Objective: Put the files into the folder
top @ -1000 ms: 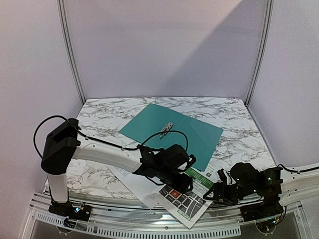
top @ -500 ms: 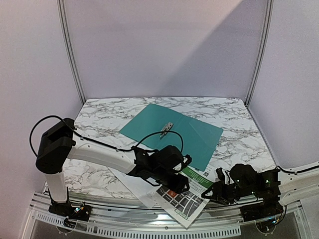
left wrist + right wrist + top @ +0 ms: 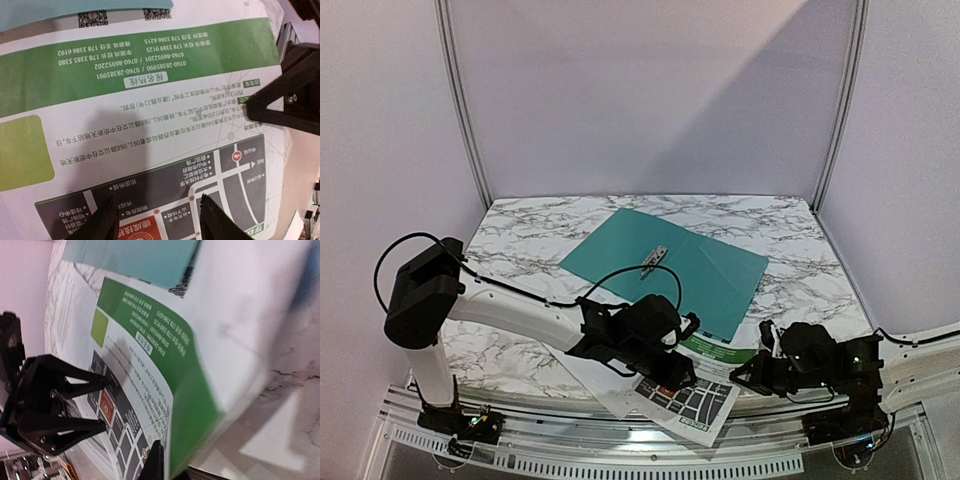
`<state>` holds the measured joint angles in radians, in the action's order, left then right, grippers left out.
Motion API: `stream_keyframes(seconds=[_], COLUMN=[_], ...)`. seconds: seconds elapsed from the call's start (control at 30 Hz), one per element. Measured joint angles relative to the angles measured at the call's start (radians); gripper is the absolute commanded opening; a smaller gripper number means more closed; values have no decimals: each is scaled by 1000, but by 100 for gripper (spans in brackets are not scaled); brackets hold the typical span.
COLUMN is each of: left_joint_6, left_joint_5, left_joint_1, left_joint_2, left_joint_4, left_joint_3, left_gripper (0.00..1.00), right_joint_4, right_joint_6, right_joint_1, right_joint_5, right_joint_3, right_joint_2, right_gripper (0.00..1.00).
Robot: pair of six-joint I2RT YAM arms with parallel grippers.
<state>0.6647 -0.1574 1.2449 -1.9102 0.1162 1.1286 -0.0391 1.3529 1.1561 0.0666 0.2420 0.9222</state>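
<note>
The teal folder (image 3: 720, 275) lies open and flat mid-table, its metal clip (image 3: 655, 258) along the fold. In front of it the sheet with green header and map graphic (image 3: 698, 402) overhangs the table's near edge and partly covers the white text sheet (image 3: 588, 375). My left gripper (image 3: 157, 220) stands open just over the map graphic (image 3: 150, 150), one fingertip on each side. My right gripper (image 3: 167, 467) is shut on that sheet's right edge, which curls up off the table (image 3: 145, 340). The left gripper (image 3: 105, 404) shows across the sheet in the right wrist view.
The marble table (image 3: 530, 235) has a metal rail (image 3: 620, 440) along its near edge. Grey booth walls with upright posts (image 3: 465, 110) close in the back and sides. The two grippers (image 3: 678, 378) (image 3: 740, 378) are close together over the sheet.
My right gripper has shut on the map sheet's right edge, and that edge now curls upward. The left arm has edged a little toward the near left, its jaws slightly narrower.
</note>
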Motion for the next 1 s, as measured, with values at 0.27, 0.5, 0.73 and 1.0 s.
stream_keyframes(seconds=[0.27, 0.5, 0.73, 1.0], left_joint_6=[-2, -25, -65, -108], left_joint_5=[13, 73, 164, 320], left_joint_1=[0, 0, 0, 0], left_joint_2=[52, 185, 274, 397], left_joint_4=[-4, 3, 21, 26], left_joint_3=[-42, -53, -65, -124], left_gripper=[66, 90, 99, 99], right_joint_4=[-167, -436, -639, -784], right_joint_6=[-17, -63, -139, -233], right_joint_1=[0, 0, 0, 0], right_joint_5=[96, 266, 436, 599], right_joint_3=[88, 258, 443, 568], right_joint_2=[-21, -117, -130, -93], right_gripper=[0, 0, 0, 0])
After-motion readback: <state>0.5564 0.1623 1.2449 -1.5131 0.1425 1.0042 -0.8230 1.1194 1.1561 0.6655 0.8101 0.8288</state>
